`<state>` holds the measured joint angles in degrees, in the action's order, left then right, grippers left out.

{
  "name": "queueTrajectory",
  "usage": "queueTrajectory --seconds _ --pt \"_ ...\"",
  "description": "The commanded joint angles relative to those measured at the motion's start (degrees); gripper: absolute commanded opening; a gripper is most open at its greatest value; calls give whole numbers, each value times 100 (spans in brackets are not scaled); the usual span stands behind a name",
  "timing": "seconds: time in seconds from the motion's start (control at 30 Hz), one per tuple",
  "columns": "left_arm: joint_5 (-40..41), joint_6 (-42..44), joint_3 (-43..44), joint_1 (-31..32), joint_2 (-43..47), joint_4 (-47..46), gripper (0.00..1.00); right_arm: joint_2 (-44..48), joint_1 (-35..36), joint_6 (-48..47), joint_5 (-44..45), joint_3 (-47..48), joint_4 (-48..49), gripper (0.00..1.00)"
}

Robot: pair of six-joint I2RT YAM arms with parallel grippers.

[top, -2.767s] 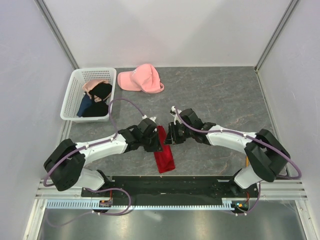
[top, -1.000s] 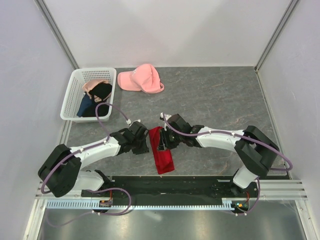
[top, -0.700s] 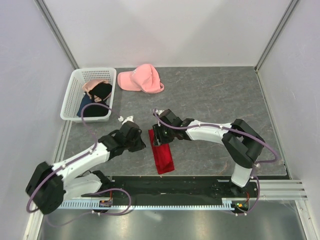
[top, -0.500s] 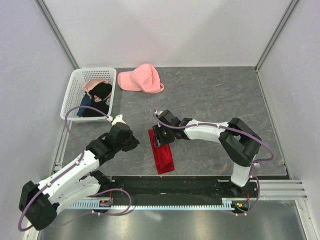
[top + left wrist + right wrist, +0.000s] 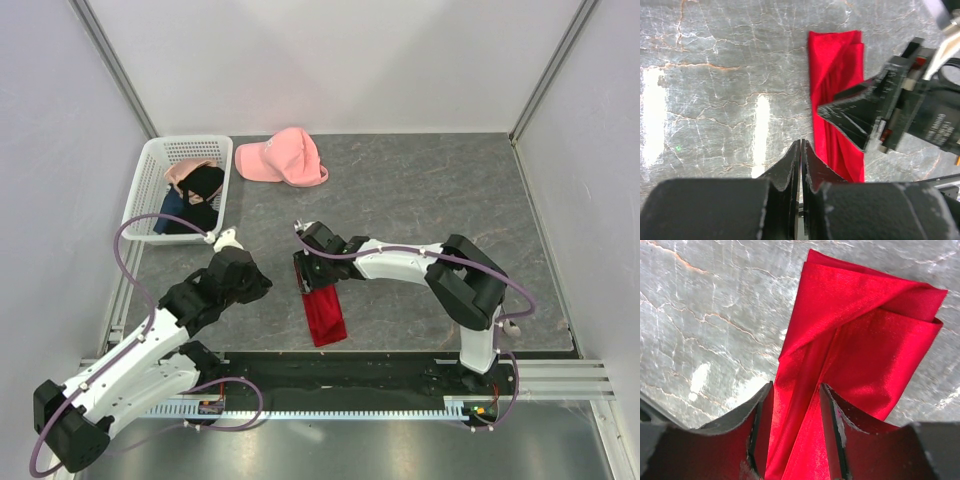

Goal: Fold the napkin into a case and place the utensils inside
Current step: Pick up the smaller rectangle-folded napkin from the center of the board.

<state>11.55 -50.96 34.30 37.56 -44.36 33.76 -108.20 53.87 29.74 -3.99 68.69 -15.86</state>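
Napkin (image 5: 324, 312): bright red cloth, folded into a narrow layered strip and lying flat on the grey marbled table (image 5: 430, 190), near the front edge and between the two arms. Its long axis runs roughly from far to near. The right wrist view shows at least two overlapping layers, with a raised lengthwise ridge along the middle. Right gripper (image 5: 796, 425): positioned at the far end of the strip, fingers (image 5: 761, 422) set a moderate gap apart with the ridge of red cloth filling the space between them. The gripper is open over that fold and does not grip it yet. Left gripper (image 5: 800, 150): fingers fully closed against each other, nothing between them. It is held above bare table just to the left of the strip and does not touch the cloth. The left wrist view shows the right gripper's black body overlapping the strip's right side. Other items, all well clear of the napkin at the far left: a white plastic basket (image 5: 138, 205) holding dark garments (image 5: 203, 190), and a pink cap (image 5: 282, 158) just beside it.
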Motion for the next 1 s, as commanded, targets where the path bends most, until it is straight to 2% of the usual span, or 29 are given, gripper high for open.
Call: queueTrajectory --seconds 0.0,0.4,0.53,0.63,0.83,0.97 --pt "154 -11 270 -38 173 43 8 -306 212 -29 520 347 -242 50" --pt "321 16 463 -47 507 271 8 -1035 1090 94 2542 1059 -1419 54" --pt "409 16 542 -47 700 368 8 -1387 1231 85 2824 1235 -1648 53" --pt "515 16 586 -47 814 482 8 -1466 1284 94 3018 1261 -1657 47" --pt "620 33 648 -56 1017 667 8 -1441 1284 32 3238 1384 -1710 24" --pt "629 33 674 -47 1078 720 8 -1248 1276 -126 3238 1490 -1701 0"
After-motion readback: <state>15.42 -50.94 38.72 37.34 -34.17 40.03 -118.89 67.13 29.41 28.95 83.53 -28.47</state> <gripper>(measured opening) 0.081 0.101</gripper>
